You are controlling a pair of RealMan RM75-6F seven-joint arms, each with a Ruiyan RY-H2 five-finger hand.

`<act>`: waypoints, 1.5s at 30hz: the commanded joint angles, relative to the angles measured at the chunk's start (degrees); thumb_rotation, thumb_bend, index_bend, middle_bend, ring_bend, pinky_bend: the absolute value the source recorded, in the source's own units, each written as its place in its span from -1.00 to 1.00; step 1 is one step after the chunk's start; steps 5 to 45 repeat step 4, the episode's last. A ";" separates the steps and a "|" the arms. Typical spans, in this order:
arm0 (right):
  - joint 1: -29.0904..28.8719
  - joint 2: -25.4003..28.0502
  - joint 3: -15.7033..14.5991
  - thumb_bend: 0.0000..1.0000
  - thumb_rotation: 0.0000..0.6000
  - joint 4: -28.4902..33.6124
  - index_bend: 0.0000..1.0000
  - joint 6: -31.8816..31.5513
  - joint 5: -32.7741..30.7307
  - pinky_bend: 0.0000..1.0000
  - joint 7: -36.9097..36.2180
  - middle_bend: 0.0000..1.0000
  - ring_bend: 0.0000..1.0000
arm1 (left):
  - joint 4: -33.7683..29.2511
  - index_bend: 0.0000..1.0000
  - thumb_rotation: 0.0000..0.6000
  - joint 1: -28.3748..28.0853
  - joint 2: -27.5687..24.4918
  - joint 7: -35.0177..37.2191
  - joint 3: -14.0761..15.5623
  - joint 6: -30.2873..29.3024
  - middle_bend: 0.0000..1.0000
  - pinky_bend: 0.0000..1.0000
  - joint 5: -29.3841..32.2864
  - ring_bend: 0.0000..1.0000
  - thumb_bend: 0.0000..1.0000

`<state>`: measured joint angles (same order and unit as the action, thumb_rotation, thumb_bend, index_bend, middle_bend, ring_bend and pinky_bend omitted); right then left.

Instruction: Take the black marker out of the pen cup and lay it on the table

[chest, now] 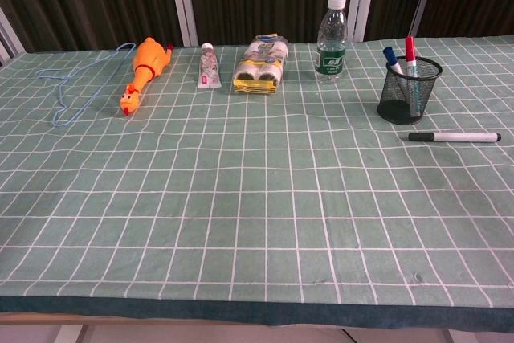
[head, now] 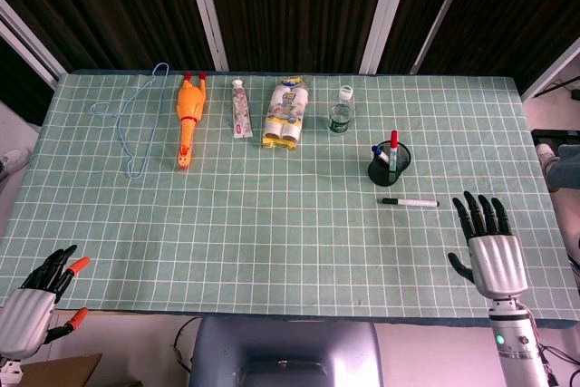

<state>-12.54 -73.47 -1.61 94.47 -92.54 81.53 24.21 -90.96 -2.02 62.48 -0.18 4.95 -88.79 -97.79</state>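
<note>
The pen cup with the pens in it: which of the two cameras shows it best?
The chest view: the pen cup shows from the side, with its black mesh wall and the blue and red pens standing in it, the black marker lying just in front. The head view looks down on the cup, small, showing mainly its rim.

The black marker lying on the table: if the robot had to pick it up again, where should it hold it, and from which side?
Probably around the middle of the white barrel of the black-capped marker, coming straight down from above. It lies flat on the green gridded tablecloth, clear of the black mesh pen cup, so fingers fit on both long sides. The open right hand is nearest.
</note>
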 commanded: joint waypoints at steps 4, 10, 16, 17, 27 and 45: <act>1.69 -0.27 0.35 -0.25 1.00 -3.94 -0.78 0.63 2.40 -0.74 -4.74 -0.77 -0.96 | -0.11 -0.65 1.00 0.01 0.15 -0.36 -0.06 0.00 -0.96 -0.54 -0.04 -1.00 -0.50; 1.69 -0.27 0.35 -0.25 1.00 -3.94 -0.78 0.63 2.40 -0.74 -4.74 -0.77 -0.96 | -0.11 -0.65 1.00 0.01 0.15 -0.36 -0.06 0.00 -0.96 -0.54 -0.04 -1.00 -0.50; 1.69 -0.27 0.35 -0.25 1.00 -3.94 -0.78 0.63 2.40 -0.74 -4.74 -0.77 -0.96 | -0.11 -0.65 1.00 0.01 0.15 -0.36 -0.06 0.00 -0.96 -0.54 -0.04 -1.00 -0.50; 1.69 -0.27 0.35 -0.25 1.00 -3.94 -0.78 0.63 2.40 -0.74 -4.74 -0.77 -0.96 | -0.11 -0.65 1.00 0.01 0.15 -0.36 -0.06 0.00 -0.96 -0.54 -0.04 -1.00 -0.50; 1.69 -0.27 0.35 -0.25 1.00 -3.94 -0.78 0.63 2.40 -0.74 -4.74 -0.77 -0.96 | -0.11 -0.65 1.00 0.01 0.15 -0.36 -0.06 0.00 -0.96 -0.54 -0.04 -1.00 -0.50; 1.69 -0.27 0.35 -0.25 1.00 -3.94 -0.78 0.63 2.40 -0.74 -4.74 -0.77 -0.96 | -0.11 -0.65 1.00 0.01 0.15 -0.36 -0.06 0.00 -0.96 -0.54 -0.04 -1.00 -0.50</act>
